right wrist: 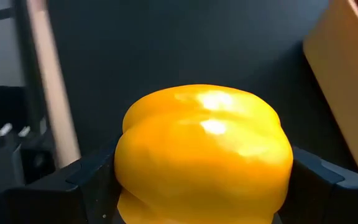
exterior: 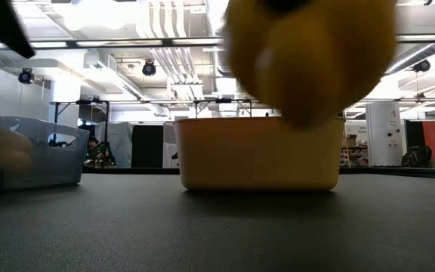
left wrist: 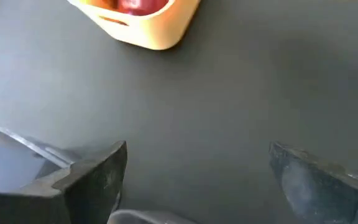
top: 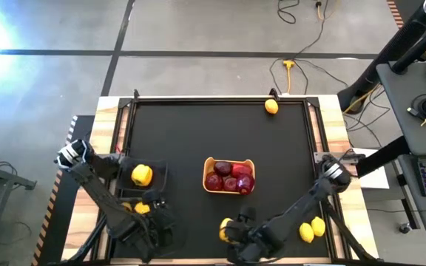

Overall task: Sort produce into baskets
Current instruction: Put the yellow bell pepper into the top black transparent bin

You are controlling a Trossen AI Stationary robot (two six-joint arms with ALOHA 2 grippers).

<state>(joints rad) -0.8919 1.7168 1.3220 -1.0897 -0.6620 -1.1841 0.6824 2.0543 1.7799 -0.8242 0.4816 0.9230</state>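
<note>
Five red fruits (top: pixel 230 177) in tan tray (top: pixel 206 173), right pincer (top: pixel 229 230) grasping yellow pepper (right wrist: pixel 204 155), left pincer (left wrist: pixel 197 177) released.

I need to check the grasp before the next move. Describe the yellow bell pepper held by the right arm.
The yellow bell pepper is glossy, smooth-skinned and blocky, with rounded lobes and bright highlights on top. It sits clamped between the two dark fingers of the right pincer, which press its opposite sides. In the high view it is near the table's front edge, in front of the tan tray.

Fingers (left wrist: pixel 92 177) spread (nothing between); tan tray (left wrist: pixel 160 28) beyond
</note>
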